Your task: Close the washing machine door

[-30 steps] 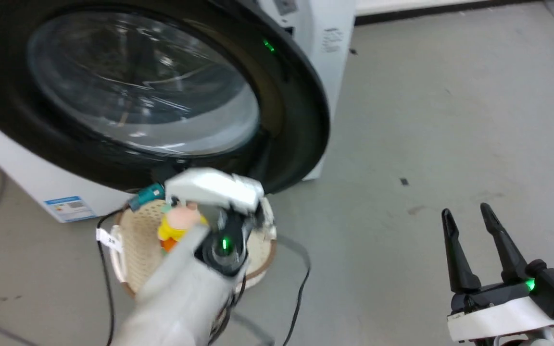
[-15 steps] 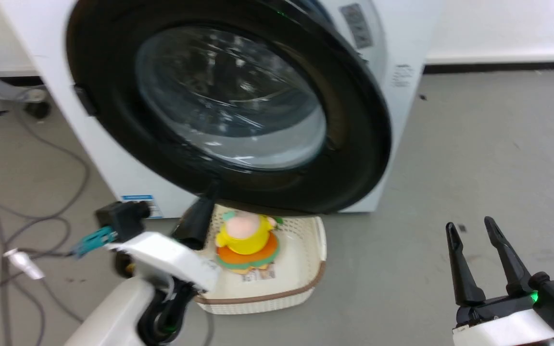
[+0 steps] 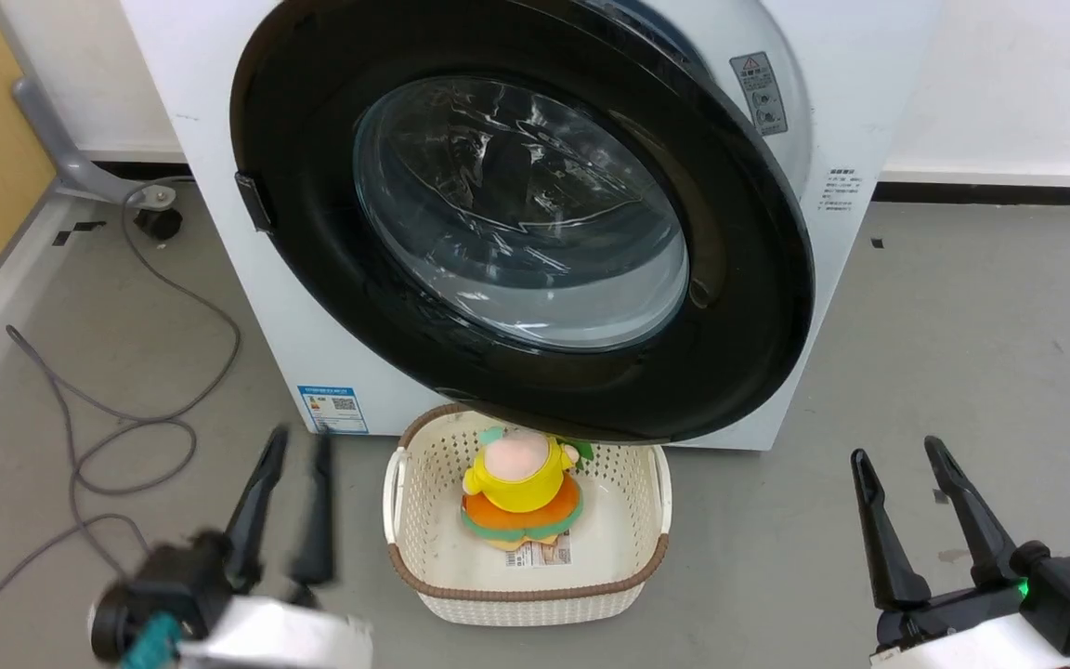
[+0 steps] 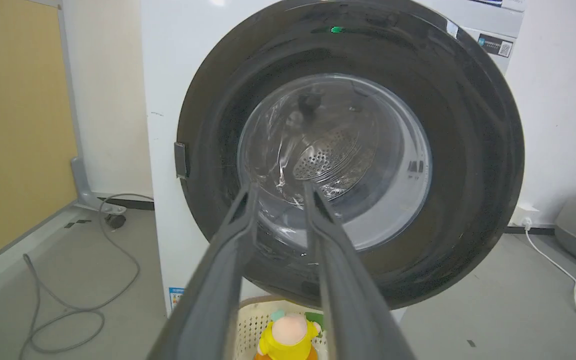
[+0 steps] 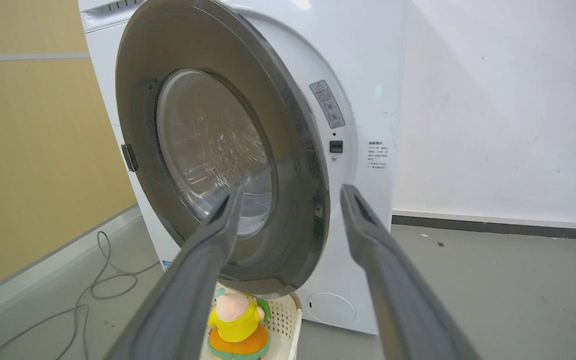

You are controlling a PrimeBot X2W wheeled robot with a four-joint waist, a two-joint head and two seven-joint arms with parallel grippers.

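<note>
One washing machine door, two pincers

Washing machine door stands ajar in front of the washing machine; it's not latched. Basket on the floor just in front of the machine, under the door's lower rim, plush toy inside. Left gripper, blurred, and right gripper both well off the machine, fingers apart, empty.

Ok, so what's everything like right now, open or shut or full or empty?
washing machine door: ajar, free edge standing off the washing machine.
left tool: open, empty.
right tool: open, empty.
basket: upright on the floor, holding the toy.
plush toy: sitting upright inside the basket.
</note>
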